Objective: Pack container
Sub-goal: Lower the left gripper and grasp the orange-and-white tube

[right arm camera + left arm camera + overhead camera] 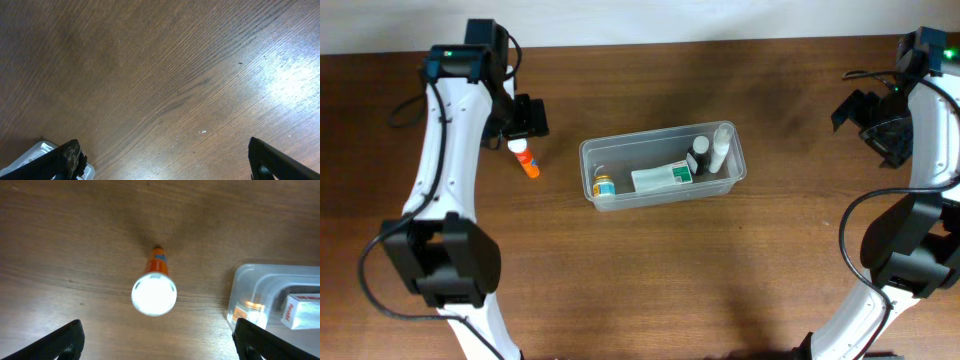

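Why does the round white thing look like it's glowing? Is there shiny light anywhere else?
Left wrist view: the white cap of the orange tube faces the camera and glare washes it out to plain white; the container corner glints too. Right wrist view: a bright patch of light sits on the table. Overhead view: even light, no strong glare.

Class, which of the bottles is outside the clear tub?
The orange bottle with the white cap, on the bare table left of the tub. The white bottle and the dark bottle are both inside the tub.
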Motion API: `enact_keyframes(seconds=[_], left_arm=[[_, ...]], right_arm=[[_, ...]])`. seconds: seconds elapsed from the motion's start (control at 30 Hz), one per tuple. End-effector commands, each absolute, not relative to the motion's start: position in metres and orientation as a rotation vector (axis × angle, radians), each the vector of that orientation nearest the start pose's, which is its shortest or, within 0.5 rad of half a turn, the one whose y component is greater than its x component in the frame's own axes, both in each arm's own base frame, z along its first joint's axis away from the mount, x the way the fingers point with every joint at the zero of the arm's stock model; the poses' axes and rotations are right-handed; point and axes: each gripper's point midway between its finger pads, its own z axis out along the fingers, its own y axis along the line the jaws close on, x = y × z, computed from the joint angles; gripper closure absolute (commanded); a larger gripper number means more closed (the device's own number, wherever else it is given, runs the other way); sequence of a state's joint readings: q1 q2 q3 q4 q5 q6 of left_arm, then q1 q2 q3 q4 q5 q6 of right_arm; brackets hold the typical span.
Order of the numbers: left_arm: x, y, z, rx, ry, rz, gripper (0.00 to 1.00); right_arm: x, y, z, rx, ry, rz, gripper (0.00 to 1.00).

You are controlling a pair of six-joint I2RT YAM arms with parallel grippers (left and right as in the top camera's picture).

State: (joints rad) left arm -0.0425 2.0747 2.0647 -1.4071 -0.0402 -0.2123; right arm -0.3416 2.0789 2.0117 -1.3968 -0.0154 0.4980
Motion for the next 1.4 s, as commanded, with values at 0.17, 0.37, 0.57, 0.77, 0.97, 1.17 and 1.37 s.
enact_keyframes(seconds=[0.17, 0.37, 0.57, 0.77, 0.97, 1.17, 1.37], left_arm=[[0.433, -0.012, 0.108, -0.245, 3.094, 0.028, 0.04], [0.436, -0.011, 0.104, -0.245, 3.093, 0.028, 0.04], [0.441, -0.009, 0.104, -0.253, 3.075, 0.025, 0.16], [0.441, -0.006, 0.104, -0.262, 3.072, 0.025, 0.29], [0.441, -0.006, 0.104, -0.262, 3.072, 0.025, 0.40], [0.441, -0.006, 0.104, -0.262, 3.074, 0.025, 0.48], [0.440, -0.006, 0.104, -0.263, 3.075, 0.025, 0.53]], right_arm=[[0.399, -0.141, 0.148, 1.242, 2.753, 0.020, 0.02], [0.399, -0.141, 0.148, 1.242, 2.753, 0.020, 0.02], [0.399, -0.141, 0.148, 1.242, 2.753, 0.020, 0.02], [0.399, -0.141, 0.148, 1.242, 2.753, 0.020, 0.02], [0.399, -0.141, 0.148, 1.242, 2.753, 0.020, 0.01], [0.399, -0.141, 0.148, 1.241, 2.754, 0.020, 0.02], [0.399, -0.141, 0.148, 1.241, 2.754, 0.020, 0.02]])
